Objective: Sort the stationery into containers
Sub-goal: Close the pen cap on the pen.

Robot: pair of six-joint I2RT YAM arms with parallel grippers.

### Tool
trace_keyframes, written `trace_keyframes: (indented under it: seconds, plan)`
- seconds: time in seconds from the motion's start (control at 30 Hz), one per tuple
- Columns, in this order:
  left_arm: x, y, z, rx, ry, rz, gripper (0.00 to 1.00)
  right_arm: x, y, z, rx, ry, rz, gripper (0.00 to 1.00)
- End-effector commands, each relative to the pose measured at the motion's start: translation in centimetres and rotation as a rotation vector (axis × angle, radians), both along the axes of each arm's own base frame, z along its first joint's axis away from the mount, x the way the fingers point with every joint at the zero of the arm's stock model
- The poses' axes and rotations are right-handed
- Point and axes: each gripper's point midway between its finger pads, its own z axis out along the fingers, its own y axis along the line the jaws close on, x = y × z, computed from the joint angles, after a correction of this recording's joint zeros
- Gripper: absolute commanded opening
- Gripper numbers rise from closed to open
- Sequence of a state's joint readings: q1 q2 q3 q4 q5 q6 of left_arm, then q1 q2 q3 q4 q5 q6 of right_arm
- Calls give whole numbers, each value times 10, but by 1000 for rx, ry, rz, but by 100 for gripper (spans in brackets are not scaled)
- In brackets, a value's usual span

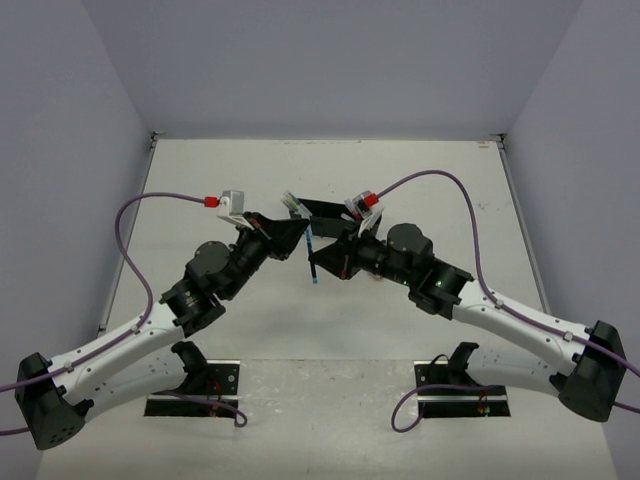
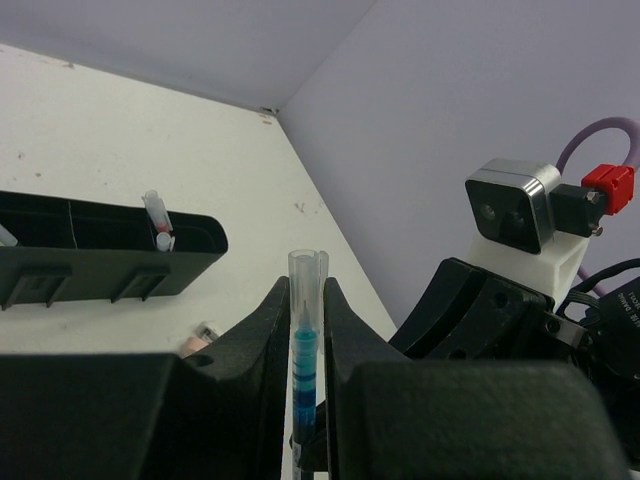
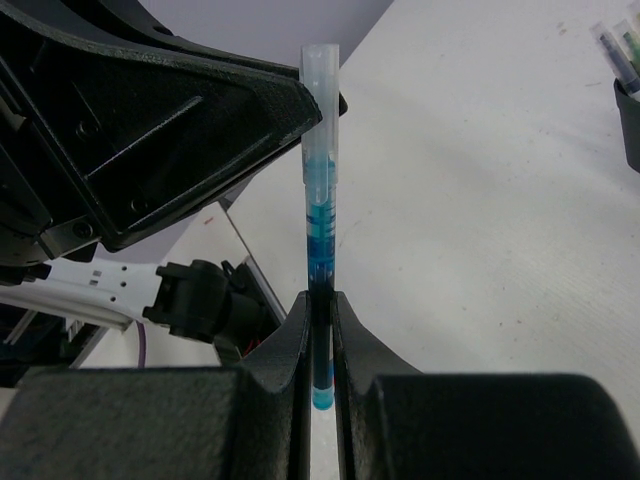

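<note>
A blue pen (image 1: 313, 262) with a clear cap hangs in the air between both arms, above the middle of the table. My left gripper (image 2: 307, 285) is shut on its capped end (image 2: 308, 270). My right gripper (image 3: 320, 300) is shut on the dark lower barrel of the same pen (image 3: 320, 200). The black organizer tray (image 2: 110, 250) lies on the table behind the grippers, with a clear-capped pen (image 2: 158, 222) standing out of its end. Another view shows several pen tips (image 3: 615, 45) above the tray corner (image 3: 630, 120). A pinkish eraser (image 2: 197, 343) lies on the table just past my left finger.
The two wrists are almost touching over the table's middle, with the tray (image 1: 322, 208) right behind them. The right arm's camera housing (image 2: 515, 215) sits close to my left fingers. Black base plates (image 1: 195, 403) lie at the near edge.
</note>
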State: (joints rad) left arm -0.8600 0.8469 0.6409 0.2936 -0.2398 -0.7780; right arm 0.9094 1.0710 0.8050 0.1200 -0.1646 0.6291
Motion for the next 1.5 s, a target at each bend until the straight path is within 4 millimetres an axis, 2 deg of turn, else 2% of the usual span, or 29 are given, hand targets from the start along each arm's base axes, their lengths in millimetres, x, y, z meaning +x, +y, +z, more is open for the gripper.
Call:
trace_keyframes:
  seconds: [0.0, 0.23, 0.33, 0.53, 0.7, 0.87, 1.1, 1.33, 1.47]
  plan:
    - [-3, 2, 6, -38, -13, -2, 0, 16, 2, 49, 106, -61, -71, 0]
    - [-9, -2, 11, -57, -17, -43, 0, 31, 4, 79, 109, -174, -87, 0]
    - [-15, -7, 18, -54, -38, -84, 0, 38, 3, 77, 65, -188, -85, 0]
    - [-26, -13, 29, 45, -155, -162, 0, 23, -2, 67, 20, -229, 1, 0]
    - [-34, -23, 28, 135, -208, -243, 0, 19, -15, 71, 22, -276, -10, 0]
    - [-34, -24, 24, 116, -187, -239, 0, 15, -20, 81, 47, -296, -14, 0]
    - [-34, -23, 39, 80, -200, -234, 23, 3, -20, 78, 66, -332, 45, 0]
    - [-40, -28, 48, 78, -235, -278, 27, -8, -23, 83, 84, -366, 79, 0]
    - [-45, -31, 50, 66, -265, -309, 25, -15, -21, 84, 87, -379, 128, 0]
